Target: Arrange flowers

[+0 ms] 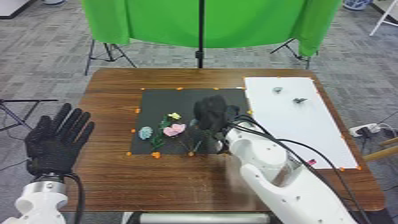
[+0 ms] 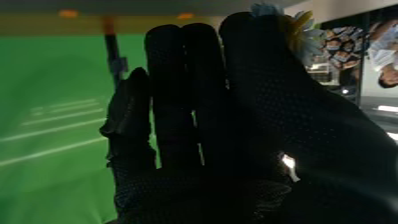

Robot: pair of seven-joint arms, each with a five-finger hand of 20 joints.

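Note:
In the head view, my left hand (image 1: 58, 145) is open, palm up, left of the black mat (image 1: 164, 97). My right hand (image 1: 211, 114) is over the mat's right part, right of the flowers. A pink flower (image 1: 174, 130), a yellow flower (image 1: 174, 116) and a light blue flower (image 1: 145, 133) stand out among green stems on the mat. In the right wrist view, my right hand (image 2: 213, 115) has straight fingers, with the thumb close alongside them. Pale blue petals (image 2: 311, 42) with some yellow show beyond the thumb; my right hand is holding this flower.
A white sheet (image 1: 306, 120) covers the table's right part, with small grey-green pieces (image 1: 299, 100) at its far end and a small pink piece (image 1: 312, 162) near my right forearm. Beyond the brown table (image 1: 115, 185) hangs a green cloth (image 1: 151, 22) on stands.

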